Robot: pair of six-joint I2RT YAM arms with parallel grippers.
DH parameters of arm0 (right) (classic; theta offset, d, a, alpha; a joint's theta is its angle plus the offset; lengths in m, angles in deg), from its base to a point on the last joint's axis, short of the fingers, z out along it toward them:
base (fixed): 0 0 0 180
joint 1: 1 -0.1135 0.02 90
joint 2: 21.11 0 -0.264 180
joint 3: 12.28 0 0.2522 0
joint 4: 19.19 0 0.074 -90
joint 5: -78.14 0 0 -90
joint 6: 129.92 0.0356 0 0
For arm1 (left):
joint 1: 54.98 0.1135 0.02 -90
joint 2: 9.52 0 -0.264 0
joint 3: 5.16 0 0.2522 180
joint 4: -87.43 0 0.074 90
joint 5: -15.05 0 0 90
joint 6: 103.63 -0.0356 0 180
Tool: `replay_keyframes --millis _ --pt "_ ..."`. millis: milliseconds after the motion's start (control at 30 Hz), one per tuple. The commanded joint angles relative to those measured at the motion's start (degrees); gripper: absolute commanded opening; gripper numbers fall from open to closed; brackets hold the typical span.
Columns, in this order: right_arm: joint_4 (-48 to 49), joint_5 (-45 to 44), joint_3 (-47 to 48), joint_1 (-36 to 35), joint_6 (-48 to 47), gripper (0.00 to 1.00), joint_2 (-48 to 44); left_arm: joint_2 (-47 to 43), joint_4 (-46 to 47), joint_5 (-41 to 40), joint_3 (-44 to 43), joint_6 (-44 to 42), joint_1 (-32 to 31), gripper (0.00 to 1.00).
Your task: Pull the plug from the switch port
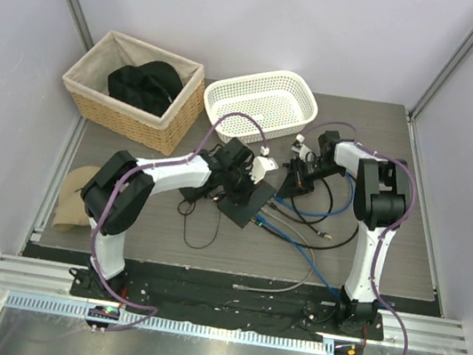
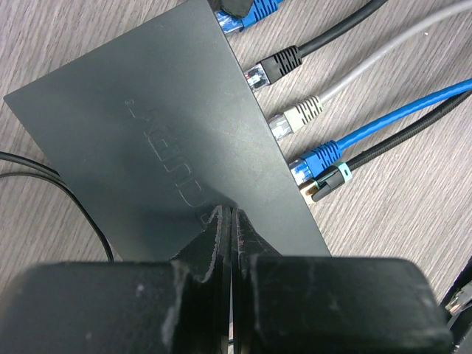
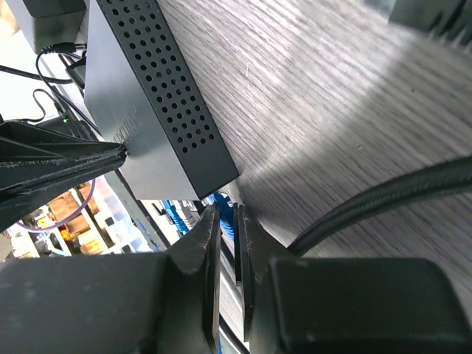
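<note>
Your left jaws, pressed together, pin the switch (image 2: pixel 162 125) to the bench (image 2: pixel 413 243). Your right jaws seem clamped on the blue plug (image 2: pixel 258 11), which is still seated. The pull remains.

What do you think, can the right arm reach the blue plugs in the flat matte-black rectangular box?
Probably yes: the right gripper sits at the corner of the box, a blue plug showing at its nearly closed fingertips, nothing between.

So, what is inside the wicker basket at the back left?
The wicker basket holds a black bundle, perhaps cloth. Whatever lies under the bundle is covered, so I cannot see it.
</note>
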Motion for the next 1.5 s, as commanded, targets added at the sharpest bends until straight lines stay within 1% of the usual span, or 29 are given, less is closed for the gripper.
replay_keyframes --millis 0,167,233,333,467,633,667,767,900,1233,1300,1333,1433,1467 --pt "1.70 -14.54 -2.17 -0.83 -3.30 0.01 3.38 2.25 -1.07 -2.36 1.93 -0.69 -0.49 0.00" --pt "1.70 -14.10 3.55 -0.74 -1.19 0.01 4.96 2.86 -0.90 -2.19 1.84 -0.52 -0.49 0.00" --pt "2.14 -13.58 3.30 -0.74 -0.84 0.01 4.96 2.86 -0.81 -2.28 1.66 -0.51 -0.58 0.00" --pt "2.32 -14.01 -0.30 -0.74 -1.71 0.01 4.00 2.77 -0.72 -2.37 1.75 -0.69 -0.49 0.00" --pt "2.32 -15.51 -6.80 -0.65 -5.13 0.01 1.54 2.69 -0.46 -2.28 2.10 -0.69 -0.58 0.00" --pt "4.33 -14.37 -7.61 -0.48 -4.35 0.01 0.30 3.21 -0.46 -2.01 1.75 -0.52 -0.49 0.00" --pt "4.60 -13.23 -7.00 -0.39 -4.00 0.06 0.13 3.30 -0.46 -1.93 1.58 -0.43 -0.58 0.00" --pt "5.30 -10.77 -5.50 -0.39 -3.30 0.25 -0.22 3.56 -0.72 -1.84 0.96 -0.25 -0.58 0.00" --pt "4.96 -8.40 -3.22 -0.39 -2.42 0.33 1.09 3.57 -0.72 -1.75 0.87 -0.25 -0.58 0.00" --pt "3.98 -6.37 -3.12 -1.00 -1.36 0.34 4.43 3.39 -0.55 -1.93 1.40 -0.60 -0.58 0.00" --pt "4.25 -6.10 -3.21 -1.00 -0.40 0.33 5.22 3.56 -0.54 -1.93 1.22 -0.52 -0.67 0.00" --pt "4.60 -6.37 -3.30 -1.00 0.22 0.31 5.23 3.65 -0.54 -1.93 1.22 -0.52 -0.58 0.00" --pt "7.50 -12.33 -4.79 -2.23 1.98 0.28 2.95 3.74 -0.54 -1.84 0.79 -0.43 -0.76 0.00" --pt "7.94 -14.17 -4.97 -2.58 1.81 0.24 2.33 3.83 -0.63 -1.84 0.70 -0.43 -0.76 0.00"
